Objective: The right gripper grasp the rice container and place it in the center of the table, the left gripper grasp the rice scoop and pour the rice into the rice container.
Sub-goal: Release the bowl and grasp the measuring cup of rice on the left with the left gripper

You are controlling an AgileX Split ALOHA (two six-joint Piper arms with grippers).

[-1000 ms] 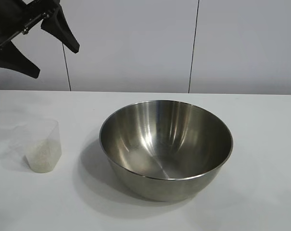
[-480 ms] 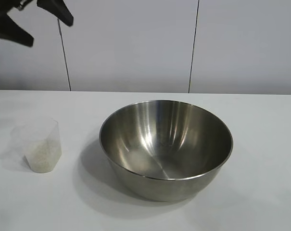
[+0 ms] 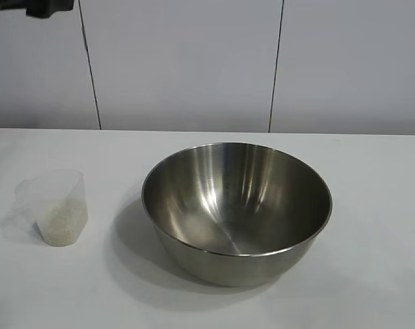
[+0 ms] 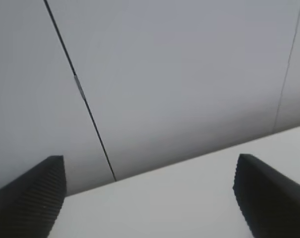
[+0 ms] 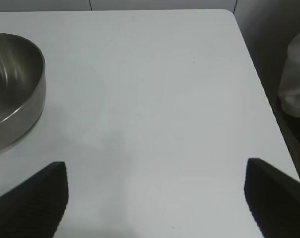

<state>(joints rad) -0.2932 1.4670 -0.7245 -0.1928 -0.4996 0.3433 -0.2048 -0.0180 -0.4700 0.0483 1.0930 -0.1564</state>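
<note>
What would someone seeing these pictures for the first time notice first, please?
The large shiny rice container dominates, standing at the middle of the white table. Left of it, apart, stands the small clear rice scoop, upright with rice inside. Only a dark piece of the left arm shows, at the exterior view's top left corner.

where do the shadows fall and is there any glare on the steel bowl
Exterior view: the rice container throws a soft shadow toward the rice scoop and the front of the table; pale streaks of glare run down its inner wall. Right wrist view: similar bright streaks inside its rim, faint shadow beside it.
</note>
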